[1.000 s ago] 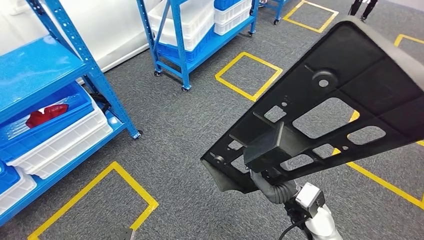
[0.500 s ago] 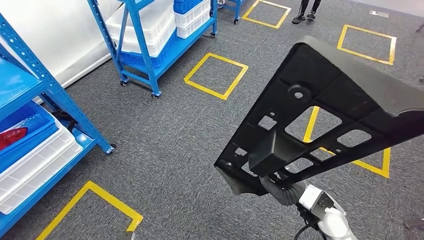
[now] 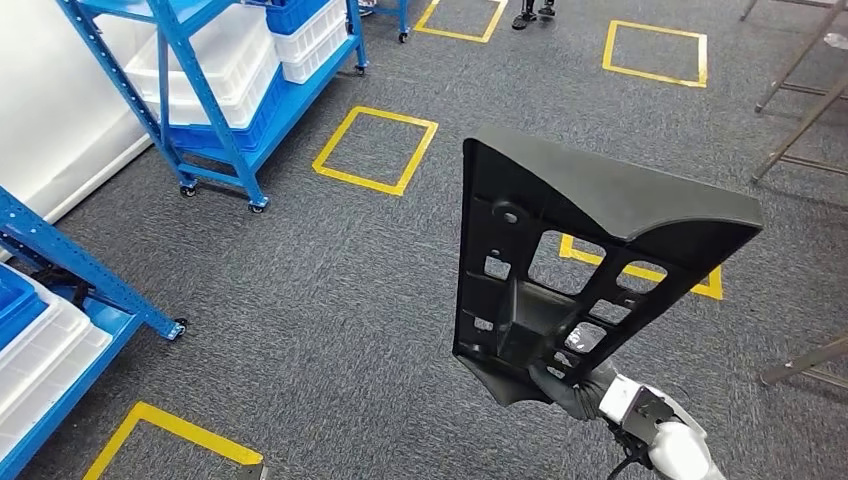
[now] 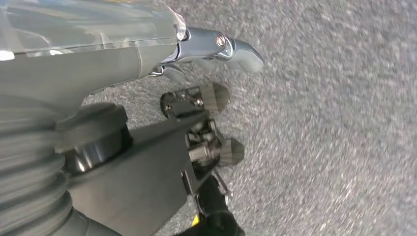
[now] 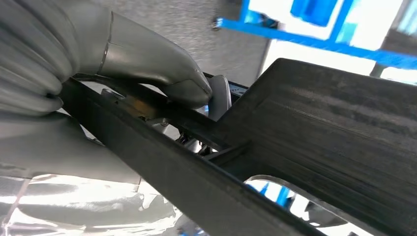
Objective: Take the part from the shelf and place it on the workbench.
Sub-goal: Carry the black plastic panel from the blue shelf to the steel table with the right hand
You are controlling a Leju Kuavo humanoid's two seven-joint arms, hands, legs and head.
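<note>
We've got the big black plastic part [image 3: 560, 260] up in the air over the grey carpet [image 3: 300, 300], nearly upright. Our right hand [image 3: 560, 375] grips it at the bottom end, and up close the thumb [image 5: 162, 73] presses down on a rib of the part. Our left hand [image 4: 206, 123] hangs over the carpet holding nothing, fingers loosely spread. Blue shelves [image 3: 200, 90] with white bins [image 3: 210, 60] sit off to the left, with yellow tape squares [image 3: 375, 150] on the floor.
</note>
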